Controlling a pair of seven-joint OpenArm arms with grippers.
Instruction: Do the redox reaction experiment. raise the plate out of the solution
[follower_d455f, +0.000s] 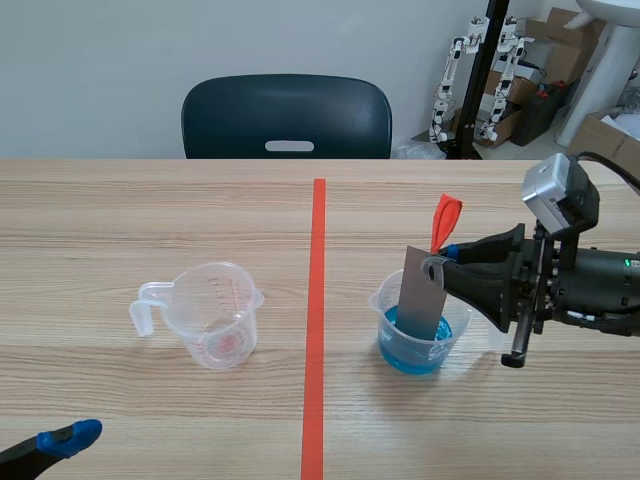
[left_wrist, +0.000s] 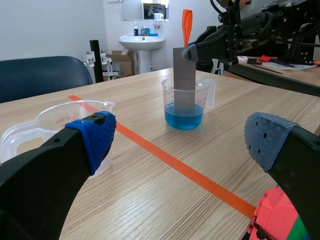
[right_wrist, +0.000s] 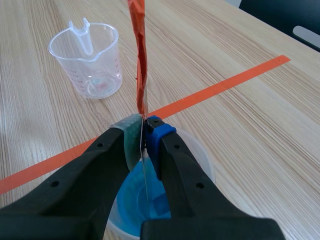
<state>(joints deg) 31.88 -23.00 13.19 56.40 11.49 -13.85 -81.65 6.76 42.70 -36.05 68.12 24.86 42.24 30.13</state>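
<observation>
- Here, the right gripper (right_wrist: 143, 131) pinches the top edge of a thin grey plate (follower_d455f: 422, 300) between its two pads, and an orange strip (follower_d455f: 445, 220) rises above them.
- The plate hangs upright, with its lower end inside the beaker (follower_d455f: 398, 352) of blue solution.
- The left gripper (left_wrist: 182, 137) sits low with its fingers spread wide, holding nothing.

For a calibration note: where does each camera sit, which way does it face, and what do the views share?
Scene view: between the arms, facing across the table to the chair; shows the left gripper tip and the right gripper.
Left wrist view: on the left arm, looking past its open fingers at the plate in the beaker of blue solution.
Right wrist view: on the right arm, looking down past its gripper, shut on the plate, toward the empty beaker.
Shared: all views show both beakers.
</observation>
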